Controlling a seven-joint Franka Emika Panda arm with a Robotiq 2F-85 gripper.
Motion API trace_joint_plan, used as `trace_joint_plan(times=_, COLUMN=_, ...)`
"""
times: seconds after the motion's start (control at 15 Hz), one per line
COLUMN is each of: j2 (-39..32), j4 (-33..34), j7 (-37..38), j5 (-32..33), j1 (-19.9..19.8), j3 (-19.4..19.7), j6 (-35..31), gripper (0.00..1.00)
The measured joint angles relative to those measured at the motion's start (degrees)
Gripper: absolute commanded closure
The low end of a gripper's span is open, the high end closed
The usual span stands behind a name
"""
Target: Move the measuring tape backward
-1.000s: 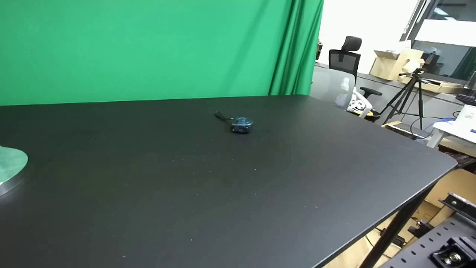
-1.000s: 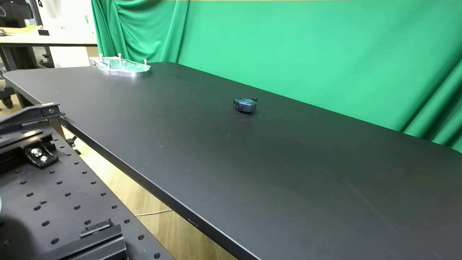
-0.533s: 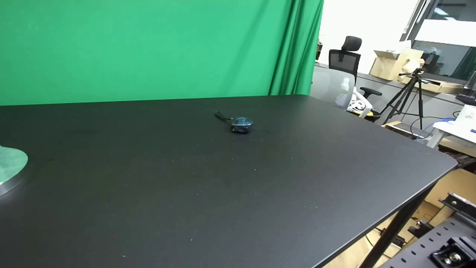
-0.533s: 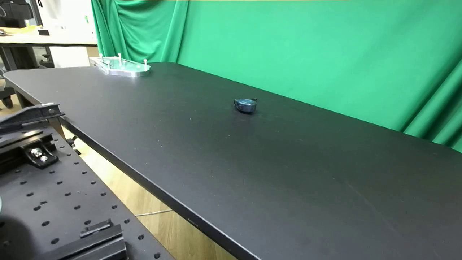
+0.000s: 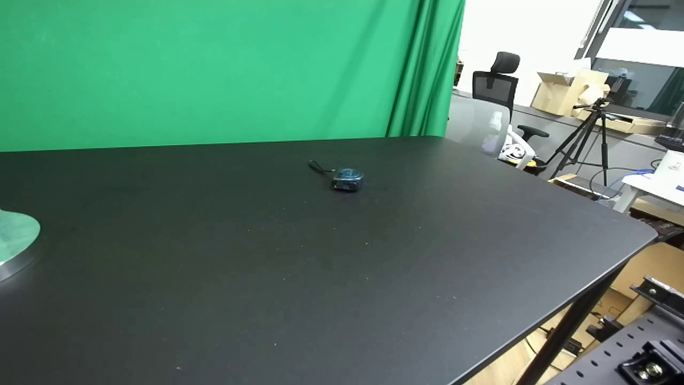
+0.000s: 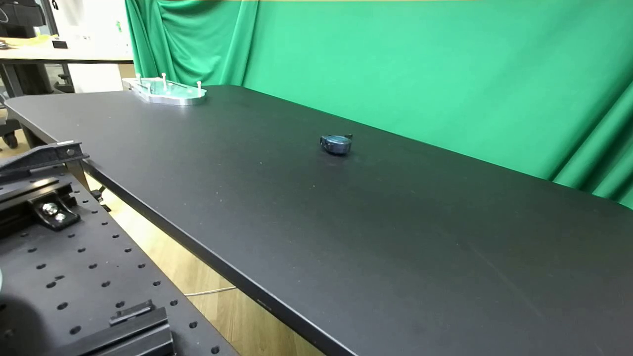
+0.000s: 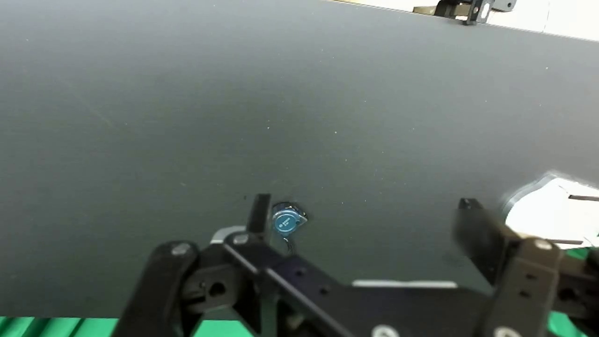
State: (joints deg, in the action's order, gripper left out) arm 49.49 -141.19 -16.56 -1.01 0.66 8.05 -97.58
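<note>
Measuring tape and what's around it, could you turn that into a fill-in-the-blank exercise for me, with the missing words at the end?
1. In the wrist view, the round face of the measuring tape is coloured ____.
2. In both exterior views, a ____ curtain hangs behind the table.
3. In the wrist view, the gripper is not shut but ____.
4. In an exterior view, the tripod is coloured ____.

Missing words: blue; green; open; black.
</note>
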Motion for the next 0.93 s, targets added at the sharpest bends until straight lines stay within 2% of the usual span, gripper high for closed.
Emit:
trace_joint_plan(times=0.13, j2=-1.4, j4=-0.2, j7=0.4, j5=0.0, j1=-0.3, j3=0.0, j6=-2.1, gripper=0.00)
trace_joint_plan(times=0.33, j2=-6.4, j4=-0.8, j7=3.6, j5=0.0, j1=-2.3, j3=0.0, j6=-9.3, gripper=0.00)
trace_joint_plan(times=0.73, j2=-22.8, j4=-1.0, j7=12.7, j5=-0.2, j1=-6.1, j3=-0.7, j6=-29.5, gripper=0.00)
trace_joint_plan(times=0.93, j2=-31.2, j4=0.3, j7=16.2, j5=-0.3, j1=-6.1, j3=-2.1, j6=-35.8, gripper=0.00)
